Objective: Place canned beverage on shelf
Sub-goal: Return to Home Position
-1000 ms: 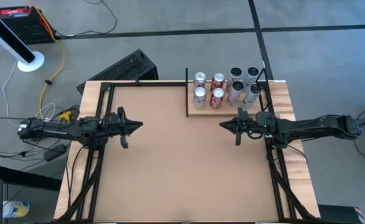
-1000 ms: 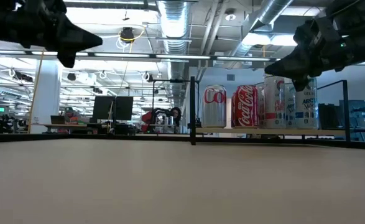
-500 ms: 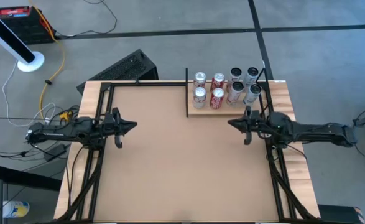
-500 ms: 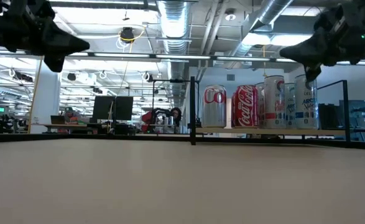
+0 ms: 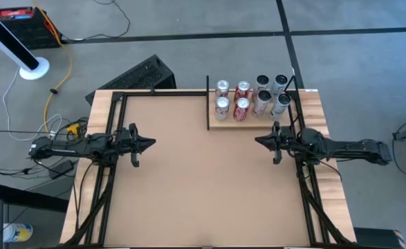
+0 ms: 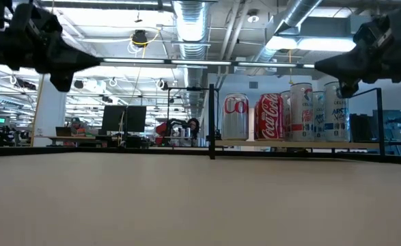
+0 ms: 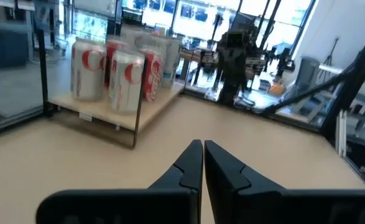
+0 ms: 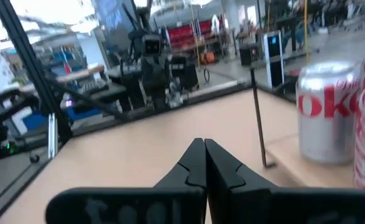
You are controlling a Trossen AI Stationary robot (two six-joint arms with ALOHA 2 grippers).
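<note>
Nearest strip of the table (image 5: 189,200) is bare tan top.

Mid-depth, both arms reach in low and approx. level from opp. sides, tips facing each other, well apart. L gripper (image 5: 152,142) is over the left part of the table. Its fingers (image 7: 191,163) are pressed tight together w/ nothing btwn them. R gripper (image 5: 259,141) is over the right part, also pinched closed and empty, per its wrist view. In the low view both hang above the tabletop, not touching it.

Just past the R gripper, near but apart from it, is the shelf (image 5: 225,124), at the table's far right. Its light-wood plank sits a little above the top, w/ a black rod (image 5: 208,104) upright at its left end.

Eight cans stand upright on the plank in four front/back pairs, close side by side:
- left end: silver cans (image 5: 221,105) w/ red lettering
- next: red cans (image 5: 241,106)
- then: white cans (image 5: 261,101) w/ dark tops
- right end: white-blue cans (image 5: 280,102)

No can touches either gripper.

Beyond the far left corner, a bulky black box stands on the grey floor, w/ a yellow cable (image 5: 68,72) farther left.
</note>
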